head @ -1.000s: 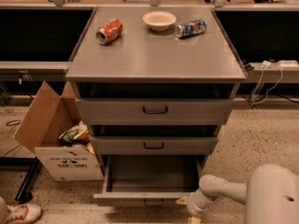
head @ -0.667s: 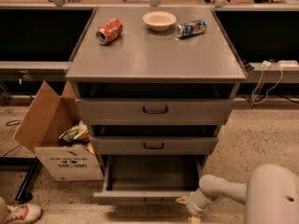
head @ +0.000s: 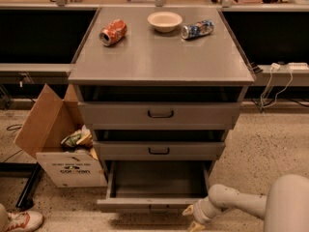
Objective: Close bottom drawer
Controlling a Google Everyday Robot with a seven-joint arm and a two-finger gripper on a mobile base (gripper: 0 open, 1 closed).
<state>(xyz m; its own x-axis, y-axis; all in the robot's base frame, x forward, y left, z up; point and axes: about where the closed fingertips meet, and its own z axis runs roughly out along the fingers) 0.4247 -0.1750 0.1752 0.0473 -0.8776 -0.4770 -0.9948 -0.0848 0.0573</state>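
The bottom drawer (head: 154,203) of the grey metal cabinet is pulled out, its shallow tray open and empty inside. Its plain grey front faces me at the bottom, the handle barely showing at the centre. My gripper (head: 192,217) is at the end of the white arm reaching in from the lower right. It sits just in front of the drawer front's right part, low near the floor. The two drawers above, the top one (head: 160,113) and the middle one (head: 159,150), are nearly shut.
On the cabinet top lie a red can (head: 113,32), a white bowl (head: 165,21) and a blue can (head: 197,29). An open cardboard box (head: 58,149) with rubbish stands left of the cabinet. A shoe (head: 21,221) shows at lower left. Cables hang at right.
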